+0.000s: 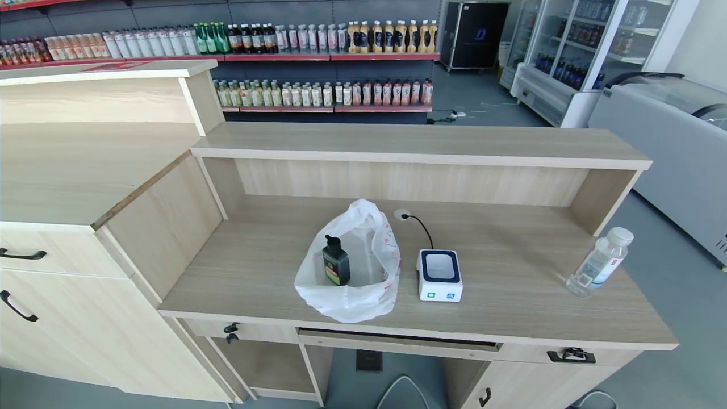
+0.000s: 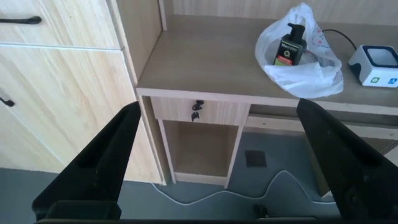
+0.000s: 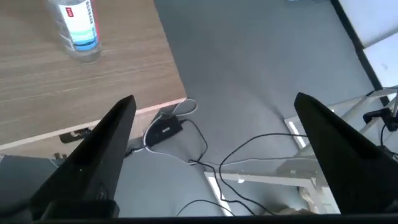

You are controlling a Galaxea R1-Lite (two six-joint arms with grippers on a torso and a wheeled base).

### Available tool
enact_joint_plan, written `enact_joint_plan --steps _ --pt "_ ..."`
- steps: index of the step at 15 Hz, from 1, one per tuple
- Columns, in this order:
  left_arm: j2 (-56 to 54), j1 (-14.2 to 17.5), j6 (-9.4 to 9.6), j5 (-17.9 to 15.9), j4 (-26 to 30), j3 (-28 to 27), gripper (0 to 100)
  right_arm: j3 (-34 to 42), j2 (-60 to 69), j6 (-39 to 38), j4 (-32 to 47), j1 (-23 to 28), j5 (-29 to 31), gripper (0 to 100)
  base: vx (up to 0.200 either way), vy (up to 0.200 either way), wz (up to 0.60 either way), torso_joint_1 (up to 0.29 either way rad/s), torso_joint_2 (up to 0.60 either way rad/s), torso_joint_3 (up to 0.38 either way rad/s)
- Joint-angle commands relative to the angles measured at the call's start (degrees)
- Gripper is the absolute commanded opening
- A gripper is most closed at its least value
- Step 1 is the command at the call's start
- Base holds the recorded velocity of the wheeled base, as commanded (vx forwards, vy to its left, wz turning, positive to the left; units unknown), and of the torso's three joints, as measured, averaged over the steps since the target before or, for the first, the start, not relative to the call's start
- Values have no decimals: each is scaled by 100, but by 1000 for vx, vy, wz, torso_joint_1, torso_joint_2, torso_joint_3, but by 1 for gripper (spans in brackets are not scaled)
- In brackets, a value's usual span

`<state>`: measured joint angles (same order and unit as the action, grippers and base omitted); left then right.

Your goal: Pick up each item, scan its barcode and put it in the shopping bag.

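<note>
1. White plastic bag [image 1: 369, 244] is sitting mid-counter [image 1: 511, 267] with its mouth gaping, and a dark pump bottle [image 1: 335, 262] is standing upright inside it.
2. Just right of the bag, the scanner [image 1: 439, 274] is lying face up, with its cable [image 1: 423, 227] running to a hole on the far side.
3. The water bottle [image 1: 599, 262] is standing upright at the right end of the counter, close to the edge and well apart from the scanner. It is looking like the one item not yet scanned.
4. The left gripper [image 2: 219, 106] is hanging high at the near left, above the counter top, with its fingers spread wide and nothing between them. The right gripper [image 3: 216, 98] is likewise gaping and empty, off the right end of the counter over the floor, with the water bottle near it.
5. An approach from the right could be nudging the tall, light bottle before the fingers are closing. So near the edge, it could be tipping and rolling off.
6. Clear, round walls are offering a slippery hold, so the bottle may be twisting in the jaws and turning its barcode away from the scanner.
7. While carrying the bottle leftward, the arm could be catching the cable or shoving the scanner into the bag.
8. The limp bag is holding itself open only loosely. A release onto its rim could be collapsing it or knocking the pump bottle over.
</note>
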<state>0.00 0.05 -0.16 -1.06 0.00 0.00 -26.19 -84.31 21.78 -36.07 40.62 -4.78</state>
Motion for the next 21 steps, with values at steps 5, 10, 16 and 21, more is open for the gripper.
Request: enact_joint_plan --steps 5,10,16,21 --pt "0 4 -2 1 0 0 100 -132 -2256 -333 -1578 104 -1412 100 0 0 0 0 0 0" --pt "9 4 -2 1 0 0 100 -458 -3390 -148 -2844 -318 -2001 100 0 0 0 0 0 0" --pt "9 4 -2 9 0 0 100 -1266 -4085 -131 -3169 -704 -1974 100 0 0 0 0 0 0" --pt "9 4 -2 1 0 0 100 -1609 -4375 54 -3178 -784 -1957 100 0 0 0 0 0 0"
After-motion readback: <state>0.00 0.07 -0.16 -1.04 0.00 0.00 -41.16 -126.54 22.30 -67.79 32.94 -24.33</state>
